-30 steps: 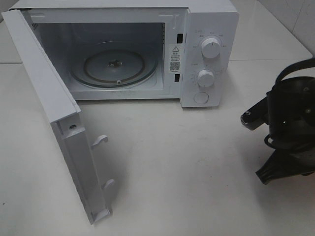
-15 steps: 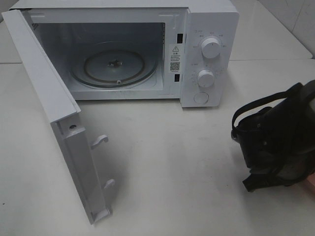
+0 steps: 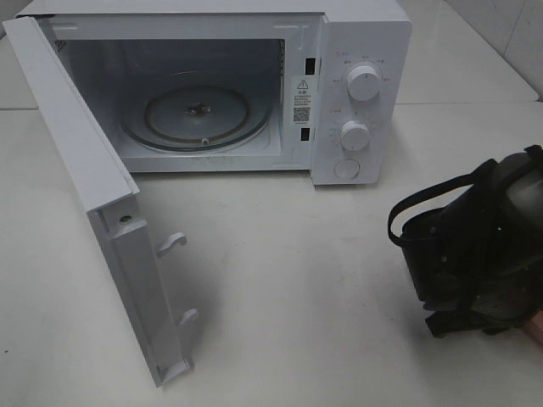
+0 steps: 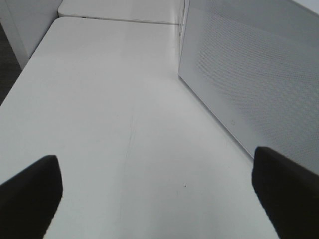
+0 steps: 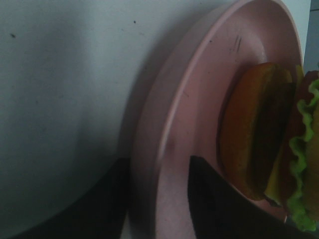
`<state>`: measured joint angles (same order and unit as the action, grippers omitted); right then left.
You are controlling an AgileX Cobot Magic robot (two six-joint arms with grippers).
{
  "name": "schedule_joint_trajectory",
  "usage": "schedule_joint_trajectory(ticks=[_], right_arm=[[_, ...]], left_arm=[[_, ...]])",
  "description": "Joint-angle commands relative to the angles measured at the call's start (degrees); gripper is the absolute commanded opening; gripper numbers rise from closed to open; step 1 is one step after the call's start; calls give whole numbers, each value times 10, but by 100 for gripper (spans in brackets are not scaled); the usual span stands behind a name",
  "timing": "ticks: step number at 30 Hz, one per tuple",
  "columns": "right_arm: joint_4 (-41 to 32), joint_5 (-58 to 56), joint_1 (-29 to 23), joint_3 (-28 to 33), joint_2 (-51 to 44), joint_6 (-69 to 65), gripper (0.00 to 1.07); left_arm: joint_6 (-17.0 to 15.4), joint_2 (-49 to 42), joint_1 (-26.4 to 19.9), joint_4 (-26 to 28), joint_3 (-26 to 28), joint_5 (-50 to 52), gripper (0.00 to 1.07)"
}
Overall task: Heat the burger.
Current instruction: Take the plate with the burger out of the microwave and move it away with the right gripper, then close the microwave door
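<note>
The burger (image 5: 259, 134), with brown buns, green lettuce and yellow cheese, sits on a flat pink plate (image 5: 194, 84) in the right wrist view. My right gripper (image 5: 158, 164) is shut on the plate's rim, one finger on each side. In the exterior view my black right arm (image 3: 475, 246) is low at the right edge and hides the burger; a sliver of the pink plate (image 3: 536, 326) shows beside it. My left gripper (image 4: 154, 194) is open and empty over the white table, beside the microwave door's outer face.
The white microwave (image 3: 361, 42) stands at the back with its door (image 3: 93, 195) swung wide open toward the front left. Its glass turntable (image 3: 199, 114) holds nothing. Two knobs (image 3: 363, 83) and a button are on its right panel.
My right arm has moved left and lower into view. The pink plate's edge is still in sight at the right edge with it. The microwave and door have not moved.
</note>
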<state>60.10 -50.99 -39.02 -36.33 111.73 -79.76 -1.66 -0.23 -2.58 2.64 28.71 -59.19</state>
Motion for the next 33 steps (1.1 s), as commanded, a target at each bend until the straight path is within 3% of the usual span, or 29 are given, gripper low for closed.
schedule_joint_trajectory(ticks=[1,11,13,20,27,33], right_arm=[[-6,-14,1,0,-14,-5,48],[-85,38,1,0,-143,131,55],[-139,59,1,0,-204,227,64],[-211,74,1,0,-288,331,79],[-261,74,1,0,-360,428,78],[-348,69,1,0,-445,557,77]], left_arm=[[-1,-13,-2,4,-2,3,98],[-1,-13,-2,4,-2,3,98],[-1,-13,-2,4,-2,3,98],[-1,-13,-2,4,-2,3,98],[-1,-13,-2,4,-2,3,98],[-1,-13,-2,4,-2,3,98]])
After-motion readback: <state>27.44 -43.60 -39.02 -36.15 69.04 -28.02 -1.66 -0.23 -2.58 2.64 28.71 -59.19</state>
